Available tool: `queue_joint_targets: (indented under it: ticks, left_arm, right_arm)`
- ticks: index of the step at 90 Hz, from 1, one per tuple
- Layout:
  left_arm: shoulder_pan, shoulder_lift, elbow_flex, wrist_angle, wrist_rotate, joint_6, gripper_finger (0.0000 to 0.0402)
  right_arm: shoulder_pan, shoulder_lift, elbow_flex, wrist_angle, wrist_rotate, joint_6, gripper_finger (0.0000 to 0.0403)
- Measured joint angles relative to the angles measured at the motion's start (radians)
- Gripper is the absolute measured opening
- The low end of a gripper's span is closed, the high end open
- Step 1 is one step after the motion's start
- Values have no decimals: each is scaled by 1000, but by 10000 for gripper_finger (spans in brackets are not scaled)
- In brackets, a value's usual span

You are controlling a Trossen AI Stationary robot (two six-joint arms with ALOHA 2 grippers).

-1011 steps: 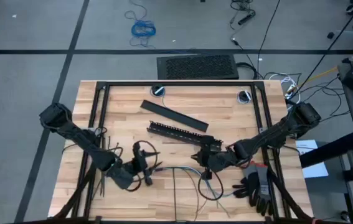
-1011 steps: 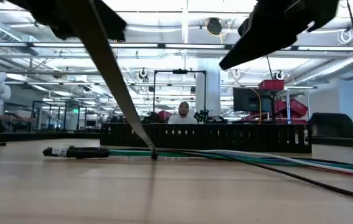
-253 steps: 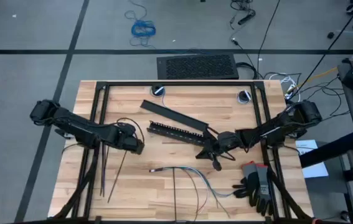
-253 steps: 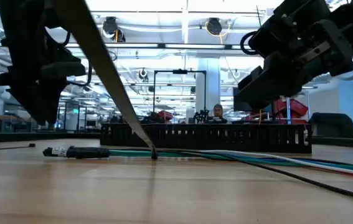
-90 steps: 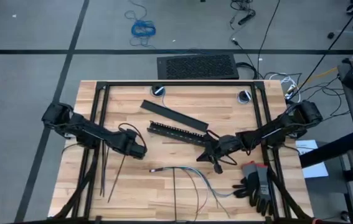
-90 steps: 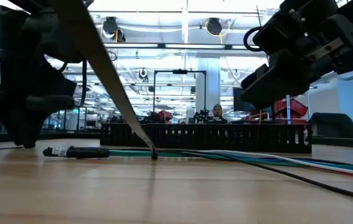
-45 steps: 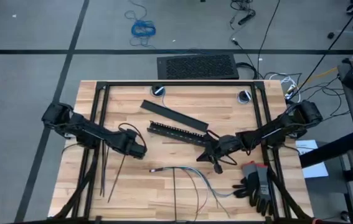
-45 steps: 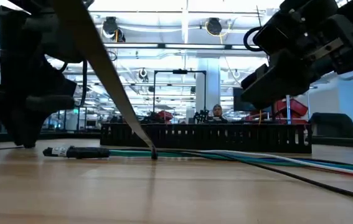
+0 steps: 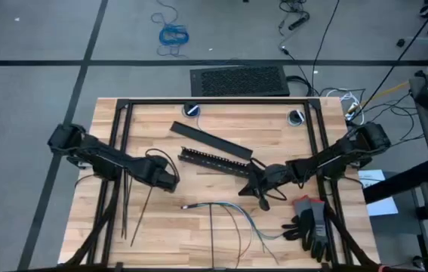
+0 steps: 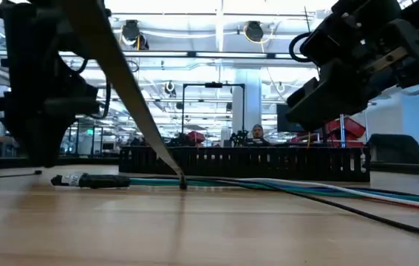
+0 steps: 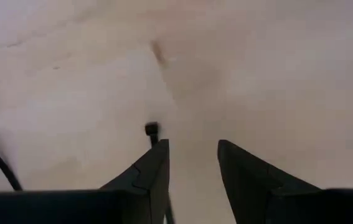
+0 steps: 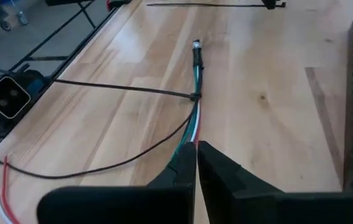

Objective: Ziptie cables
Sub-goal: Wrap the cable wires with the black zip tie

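Wood bench (image 9: 221, 121): one cable bundle (image 9: 232, 210) near the front edge, long axis left-right, connector end left, loose ends splayed right. Zipties (image 9: 125, 208): at least two at left, lying front-to-back. Left gripper (image 11: 192, 163) just above bare wood, fingers apart, empty. Right gripper (image 12: 196, 163) behind the bundle, fingers nearly closed, empty.

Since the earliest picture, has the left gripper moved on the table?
Yes. In the high view the left gripper has moved away from the table's near edge, toward the black slotted bar, and is now beside the bar's left end.
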Motion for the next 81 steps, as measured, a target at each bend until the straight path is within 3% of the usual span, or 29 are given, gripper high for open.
queue_joint_targets:
  ticks: [29, 64, 81]
  left_arm:
    - [8, 0, -33, -43, -38, -29, 136]
    - [37, -8, -144, 121, -48, -28, 135]
    - [37, -7, -145, 136, -50, -29, 87]
  right_arm:
    - [0, 0, 0, 0, 0, -6, 8]
    - [0, 0, 0, -4, -1, -6, 8]
    - [0, 0, 0, -11, -1, -6, 8]
